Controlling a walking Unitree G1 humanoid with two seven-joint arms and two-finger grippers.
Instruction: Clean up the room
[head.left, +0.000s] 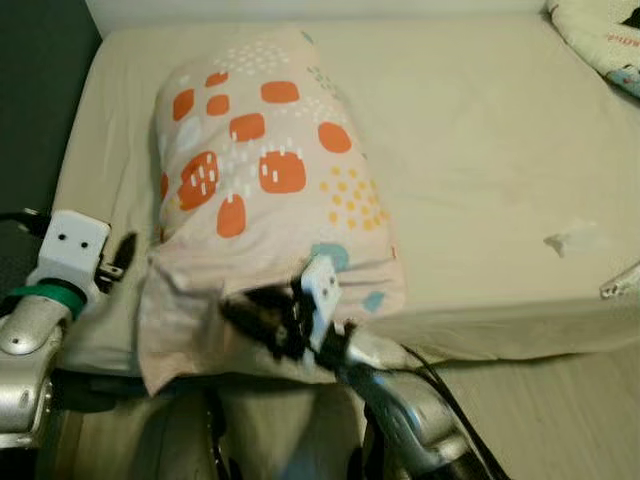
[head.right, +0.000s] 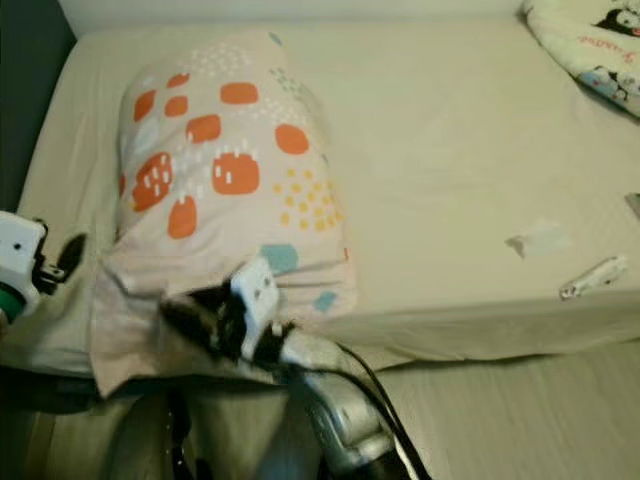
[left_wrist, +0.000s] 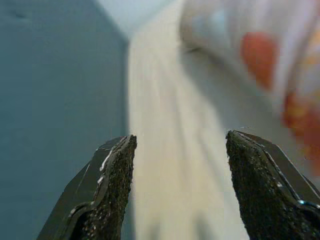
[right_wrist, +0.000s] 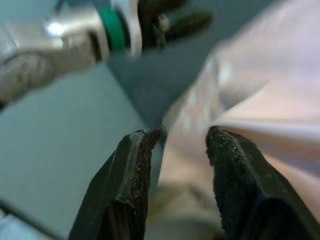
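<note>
Right pincer (head.left: 262, 318) is positioned at the near, overhanging end of the pillow (head.left: 265, 190); in the right wrist view its fingers (right_wrist: 131, 185) stand apart with the pillowcase edge between them, not clamped; left pincer (head.left: 122, 255) hovers open just beside the pillow's left flank, above the bed (head.left: 480, 150), holding nothing, its fingers (left_wrist: 107, 190) spread wide; the pillow, pale pink with orange patches and yellow dots, lies lengthwise on the left half of the beige bed, its loose case end draped over the near edge; a crumpled scrap (head.left: 572, 240) lies on the sheet well to the right; a printed blanket (head.right: 590, 40) occupies the far right corner.
</note>
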